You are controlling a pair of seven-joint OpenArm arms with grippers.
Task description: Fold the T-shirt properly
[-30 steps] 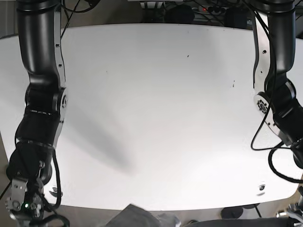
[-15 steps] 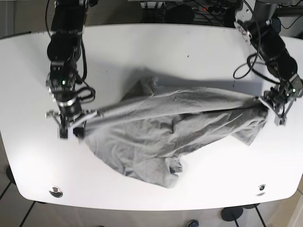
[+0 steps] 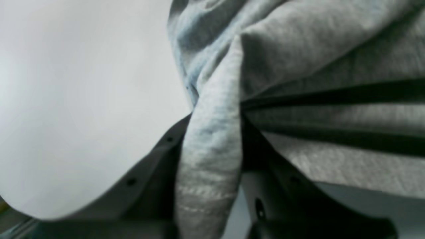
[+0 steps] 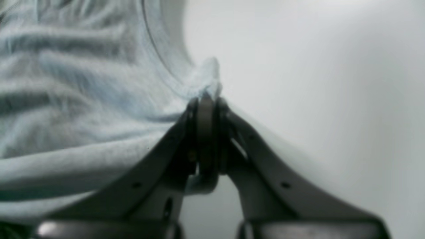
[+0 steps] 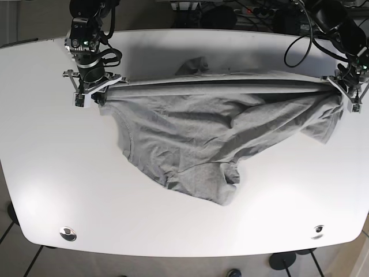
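A grey T-shirt hangs stretched across the white table, its top edge pulled taut between both grippers and its body sagging in folds below. On the base view's left, my right gripper is shut on one end of that edge; its fingers pinch a small tip of cloth. On the base view's right, my left gripper is shut on the other end. In the left wrist view a thick roll of fabric passes between the fingers.
Cables and dark gear lie beyond the table's far edge. Two round fittings sit near the front corners. Bare table surface shows in front of the shirt.
Both grippers have moved toward the far side of the table and further apart, pulling the shirt's top edge from a slack curve into a straight taut line. The shirt body has shifted back with them.
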